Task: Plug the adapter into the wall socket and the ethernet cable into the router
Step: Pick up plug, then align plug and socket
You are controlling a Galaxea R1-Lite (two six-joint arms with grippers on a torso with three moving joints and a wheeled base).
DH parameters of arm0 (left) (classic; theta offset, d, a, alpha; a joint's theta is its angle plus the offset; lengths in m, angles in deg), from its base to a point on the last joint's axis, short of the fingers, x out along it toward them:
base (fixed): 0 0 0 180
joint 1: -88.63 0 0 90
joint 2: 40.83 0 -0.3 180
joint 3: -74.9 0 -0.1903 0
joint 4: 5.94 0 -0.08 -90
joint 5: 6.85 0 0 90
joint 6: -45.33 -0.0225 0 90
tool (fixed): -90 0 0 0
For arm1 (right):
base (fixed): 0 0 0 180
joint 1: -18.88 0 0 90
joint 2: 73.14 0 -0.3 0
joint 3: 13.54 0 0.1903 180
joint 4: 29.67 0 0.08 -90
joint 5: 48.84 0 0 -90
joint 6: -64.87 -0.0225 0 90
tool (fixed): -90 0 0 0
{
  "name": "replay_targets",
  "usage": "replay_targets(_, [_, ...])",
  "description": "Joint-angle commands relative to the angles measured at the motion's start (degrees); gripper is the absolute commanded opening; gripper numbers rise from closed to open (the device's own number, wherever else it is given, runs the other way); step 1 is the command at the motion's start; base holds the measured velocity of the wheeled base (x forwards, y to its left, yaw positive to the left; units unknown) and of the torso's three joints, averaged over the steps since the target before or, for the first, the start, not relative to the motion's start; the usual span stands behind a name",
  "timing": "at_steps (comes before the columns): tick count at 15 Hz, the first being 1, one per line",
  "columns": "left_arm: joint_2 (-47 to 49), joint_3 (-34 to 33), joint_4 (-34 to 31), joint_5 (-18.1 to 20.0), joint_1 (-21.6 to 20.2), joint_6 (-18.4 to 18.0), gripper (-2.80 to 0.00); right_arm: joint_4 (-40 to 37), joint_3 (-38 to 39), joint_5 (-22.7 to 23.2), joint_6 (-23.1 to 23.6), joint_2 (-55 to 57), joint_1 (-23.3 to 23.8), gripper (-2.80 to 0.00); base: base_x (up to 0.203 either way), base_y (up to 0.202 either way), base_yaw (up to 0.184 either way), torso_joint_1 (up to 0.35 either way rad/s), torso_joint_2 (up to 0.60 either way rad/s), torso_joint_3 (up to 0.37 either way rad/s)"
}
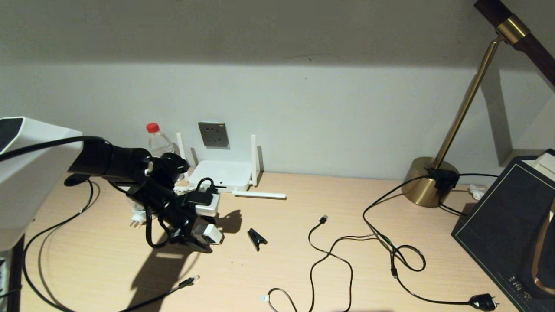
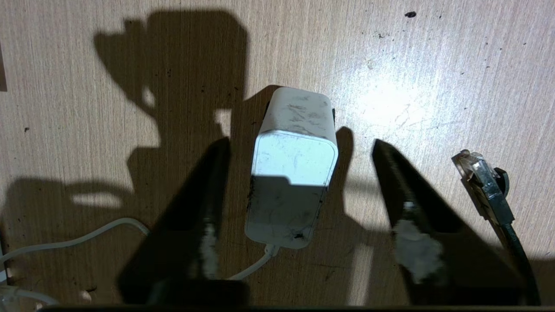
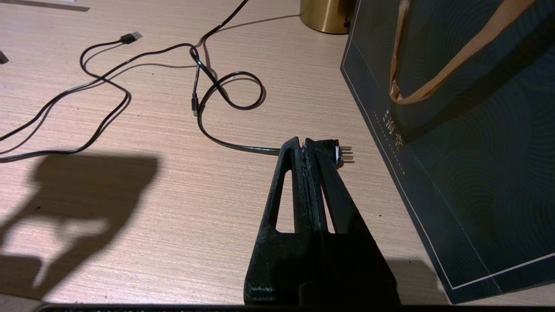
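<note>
The white adapter (image 2: 295, 173) lies on the wooden table with its thin white cord (image 2: 256, 266) trailing toward the wrist. My left gripper (image 2: 299, 145) stands open around it, one finger on either side and neither touching. In the head view the adapter (image 1: 213, 234) shows at the tip of the left gripper (image 1: 207, 242), in front of the router (image 1: 221, 173). The dark grey wall socket (image 1: 213, 134) is on the wall above the router. The ethernet cable's clear plug (image 2: 475, 167) lies just outside one finger, and the ethernet cable (image 1: 190, 281) runs off toward the table's front left. My right gripper (image 3: 303, 145) is shut and empty, well above the table.
A plastic bottle (image 1: 158, 139) stands left of the router. A small black clip (image 1: 257, 238), a thin USB cable (image 1: 323, 219) and the lamp cord with its plug (image 3: 340, 151) lie mid-table. The brass lamp base (image 1: 427, 182) and a dark bag (image 1: 511, 225) fill the right side.
</note>
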Motion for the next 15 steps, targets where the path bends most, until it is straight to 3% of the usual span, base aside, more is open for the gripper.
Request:
replay_targets(1, [0.1,0.0,-0.2,0.2,0.0,-0.4,-2.80,-0.1,0.0,0.0,0.0,0.1,0.0,-2.80,0.000,0.000,0.000,0.000,0.00,0.000])
replay_targets(5, [-0.4,0.0,0.0,0.8,-0.1,-0.1,-2.80,-0.1,0.0,0.0,0.0,0.1,0.0,-2.80,0.000,0.000,0.000,0.000,0.00,0.000])
replay_targets(8, [-2.1,-0.4,3.4,7.3,-0.5,0.0,-2.80,-0.1,0.0,0.0,0.0,0.1,0.0,-2.80,0.000,0.000,0.000,0.000,0.00,0.000])
replay_targets(10, [-5.8,-0.5,4.3,10.2,-1.0,2.1,-2.80,-0.1,0.0,0.0,0.0,0.1,0.0,-2.80,0.000,0.000,0.000,0.000,0.00,0.000])
replay_targets(12, [-10.3,-0.3,7.8,15.2,-1.7,8.3,-2.80,-0.1,0.0,0.0,0.0,0.1,0.0,-2.80,0.000,0.000,0.000,0.000,0.00,0.000])
replay_targets(13, [-13.6,-0.3,9.9,16.0,-2.4,13.2,-2.80,-0.1,0.0,0.0,0.0,0.1,0.0,-2.80,0.000,0.000,0.000,0.000,0.00,0.000])
replay_targets(15, [-19.5,-0.4,13.3,16.6,-3.8,28.7,-2.80,-0.1,0.0,0.0,0.0,0.1,0.0,-2.80,0.000,0.000,0.000,0.000,0.00,0.000])
